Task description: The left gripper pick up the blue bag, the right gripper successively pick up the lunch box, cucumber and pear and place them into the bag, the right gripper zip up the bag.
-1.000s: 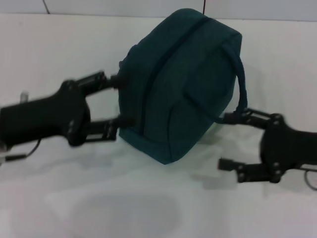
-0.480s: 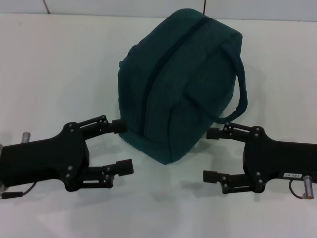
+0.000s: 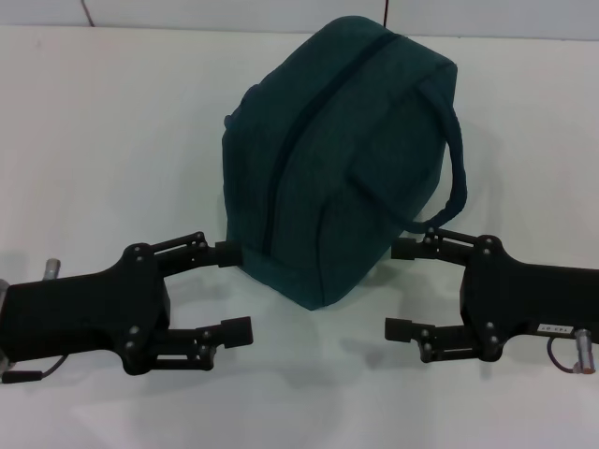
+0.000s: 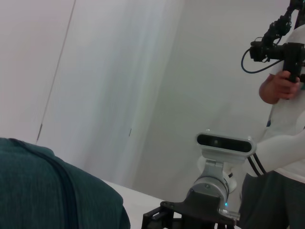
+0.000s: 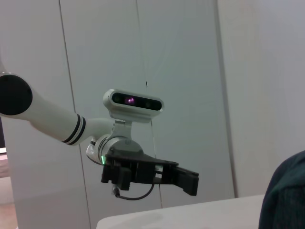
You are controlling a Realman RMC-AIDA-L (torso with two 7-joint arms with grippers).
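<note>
The blue bag (image 3: 342, 154) stands zipped shut on the white table (image 3: 112, 122), with one loop handle (image 3: 456, 178) hanging on its right side. My left gripper (image 3: 234, 290) is open and empty, just left of the bag's near corner, its upper finger close to the fabric. My right gripper (image 3: 401, 288) is open and empty, just right of the bag, below the handle. The bag also shows in the left wrist view (image 4: 43, 191) and at the edge of the right wrist view (image 5: 286, 195). The lunch box, cucumber and pear are out of view.
A white wall runs behind the table. In the left wrist view a person (image 4: 286, 138) stands beyond the right arm, holding a black device (image 4: 281, 47). The right wrist view shows the left arm (image 5: 47, 119) with its wrist camera (image 5: 133, 102).
Both grippers have drawn back from the bag's sides toward the table's front. In the last half second the left one moved slightly lower. The bag has not moved.
</note>
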